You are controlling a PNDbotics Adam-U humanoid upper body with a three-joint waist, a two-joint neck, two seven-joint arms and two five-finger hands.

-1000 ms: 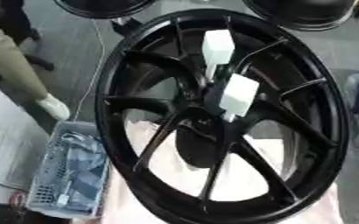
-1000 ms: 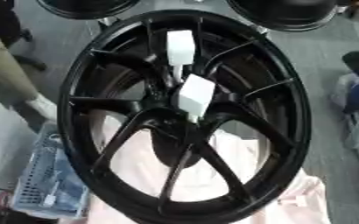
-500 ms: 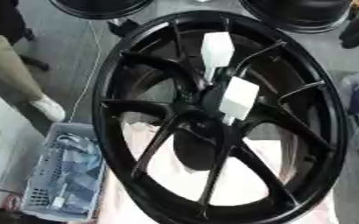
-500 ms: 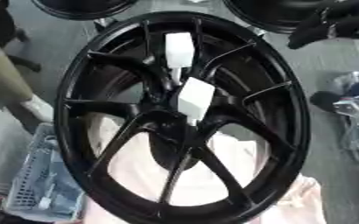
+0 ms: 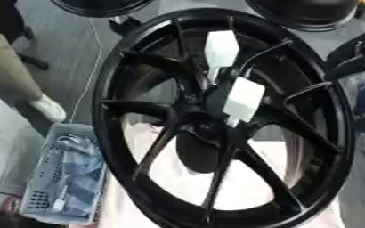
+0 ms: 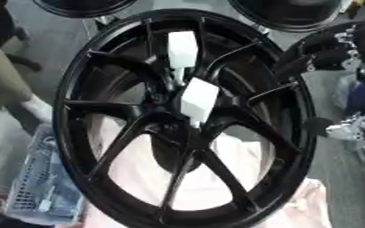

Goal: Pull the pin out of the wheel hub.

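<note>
- We saw the wheel hub (image 5: 216, 116) lying flat, face up, so its two white pins (image 5: 242, 99) stood reachable at the centre.
- Our right hand (image 6: 326, 53) hovered at the rim, apart from the pins; whether its fingers were spread we could not tell.
- Our left hand showed nowhere.

Right hand (image 6: 334, 49) showing at right edge of right eye view: black, chunky segmented fingers, small pale glints sitting on knuckles. Silver-grey metal joint showing at wrist. Second silver, pale-metal part with black rounded knob showing lower at same edge. Cables and screws too blurred for telling. Left hand not showing.
</note>
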